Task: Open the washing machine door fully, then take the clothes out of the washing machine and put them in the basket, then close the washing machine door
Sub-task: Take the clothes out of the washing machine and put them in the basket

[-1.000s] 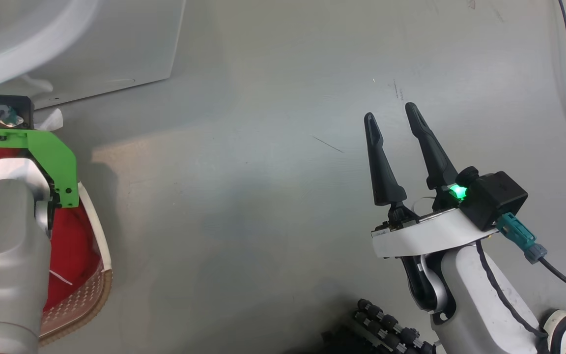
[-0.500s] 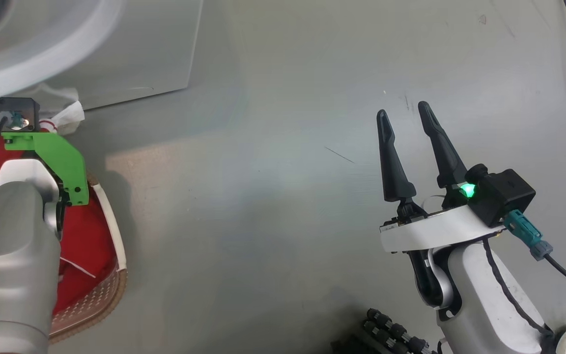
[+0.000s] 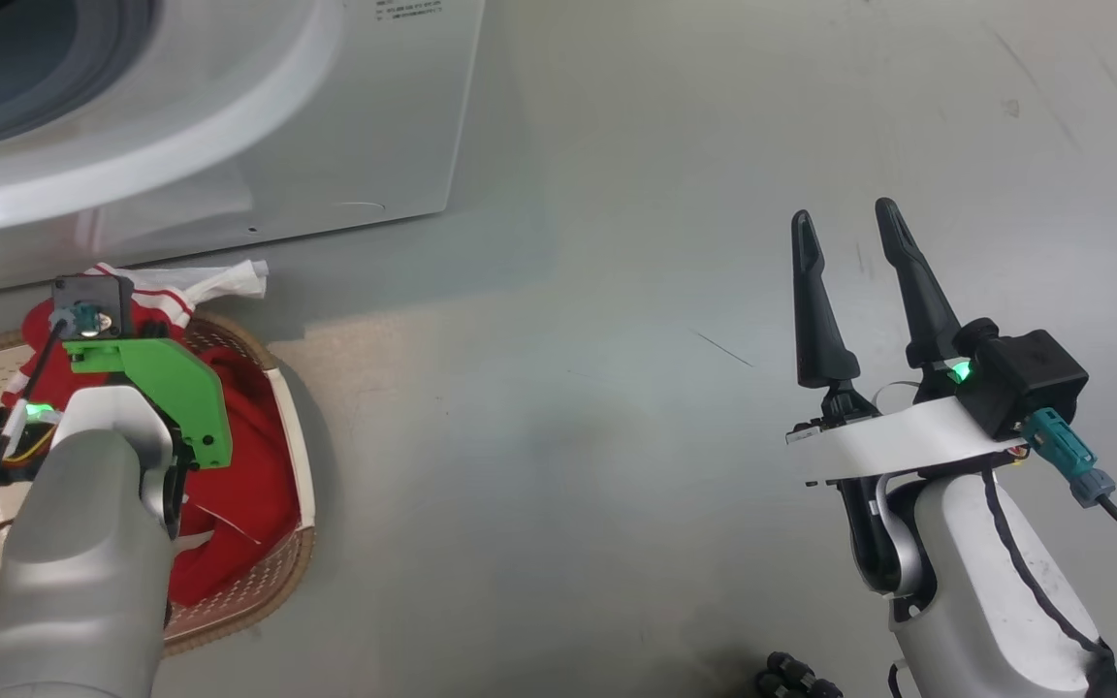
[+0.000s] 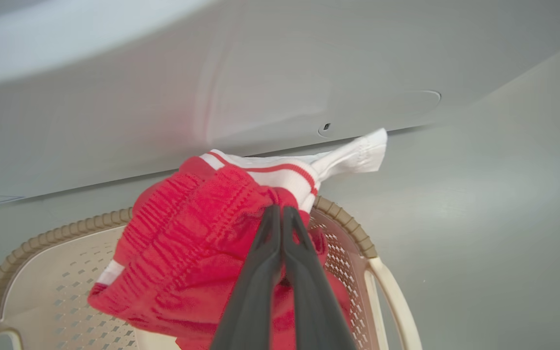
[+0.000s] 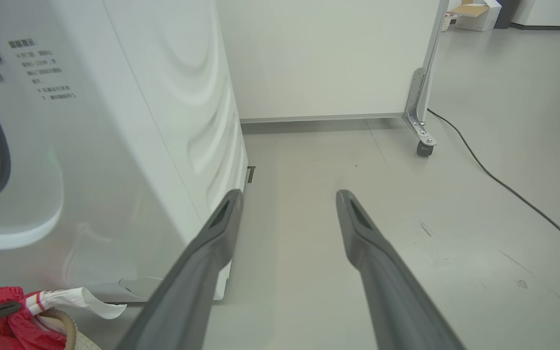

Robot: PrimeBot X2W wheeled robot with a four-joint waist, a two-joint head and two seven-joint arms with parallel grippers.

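The floor [image 3: 568, 407] was smooth grey, scuffed in places. I noted a white wheeled partition [image 5: 328, 58] and a dark cable [image 5: 503, 184] at far right. The washing machine [image 3: 326, 145] stood far left. The clothes [image 4: 187, 243], bright red ribbed fabric with white striped trim, hung over the cream basket [image 4: 61, 277] beside the machine, pinched in my left gripper [image 4: 279, 211]. My right gripper [image 3: 842, 209] was spread wide and empty.

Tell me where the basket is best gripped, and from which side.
Probably the cream side handle of the basket: a thin loop standing clear of the brown rim, with a gap for a finger. Come from the open floor side, from above.
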